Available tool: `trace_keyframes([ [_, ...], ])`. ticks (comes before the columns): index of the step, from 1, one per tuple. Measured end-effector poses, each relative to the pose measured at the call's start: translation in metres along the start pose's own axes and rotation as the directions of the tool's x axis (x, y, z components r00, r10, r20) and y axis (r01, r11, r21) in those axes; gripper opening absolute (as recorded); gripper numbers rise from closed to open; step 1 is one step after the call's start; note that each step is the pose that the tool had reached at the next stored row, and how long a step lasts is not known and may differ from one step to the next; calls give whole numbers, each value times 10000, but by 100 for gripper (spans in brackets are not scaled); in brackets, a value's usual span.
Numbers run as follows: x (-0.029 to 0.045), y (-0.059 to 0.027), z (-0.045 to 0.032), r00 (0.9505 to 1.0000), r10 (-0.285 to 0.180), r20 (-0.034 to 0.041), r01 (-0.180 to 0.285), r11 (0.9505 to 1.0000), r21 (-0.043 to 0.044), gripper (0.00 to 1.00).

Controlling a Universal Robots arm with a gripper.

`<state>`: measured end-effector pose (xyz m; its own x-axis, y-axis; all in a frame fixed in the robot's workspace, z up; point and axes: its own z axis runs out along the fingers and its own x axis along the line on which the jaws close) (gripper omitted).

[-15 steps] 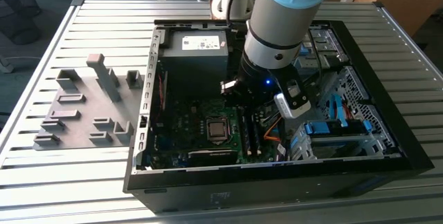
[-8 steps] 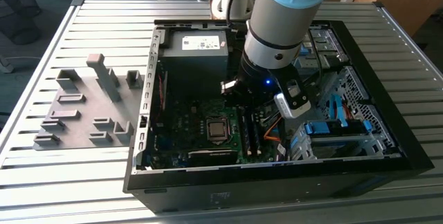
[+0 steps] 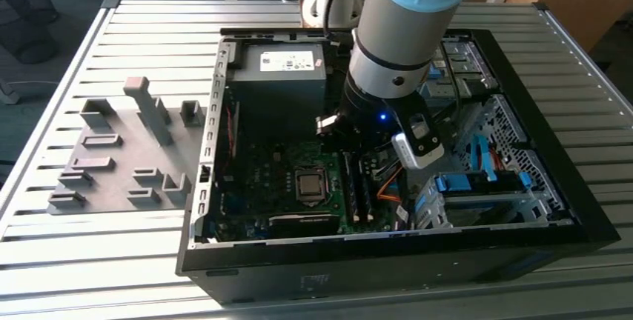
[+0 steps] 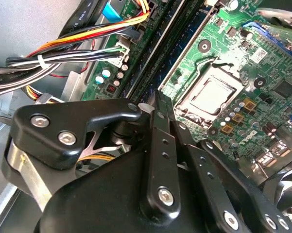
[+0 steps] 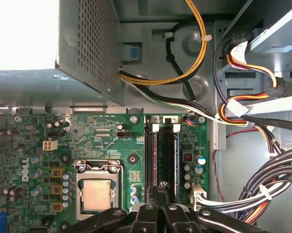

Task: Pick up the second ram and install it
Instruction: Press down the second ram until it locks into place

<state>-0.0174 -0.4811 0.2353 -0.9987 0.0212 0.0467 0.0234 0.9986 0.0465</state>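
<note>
My gripper [image 5: 160, 188] [image 4: 158, 99] hangs inside the open computer case [image 3: 534, 209], its fingers shut, thin tips together and nothing visible between them. It hovers directly over one end of the memory slots [image 5: 161, 150] [image 4: 155, 43] on the green motherboard [image 5: 102, 138]. In the exterior view two long dark sticks [image 3: 358, 187] stand side by side in those slots, just below the arm's wrist [image 3: 390, 90]. I cannot tell which of them is the second ram.
The processor socket [image 5: 98, 194] [image 3: 310, 184] lies beside the slots. The grey power supply [image 3: 277, 68] [image 5: 87, 43] is beyond them. Cable bundles [image 5: 262, 194] and a drive cage [image 3: 475, 187] crowd the other side. A grey fixture plate [image 3: 118, 150] lies at the exterior view's left.
</note>
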Motion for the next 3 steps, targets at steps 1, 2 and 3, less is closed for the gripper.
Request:
trace_keyframes([
  [1,0,0,-1,10000,0,0,0,10000,-1,11],
  [2,0,0,-1,10000,0,0,0,10000,0,11],
  [3,0,0,-1,10000,0,0,0,10000,0,11],
])
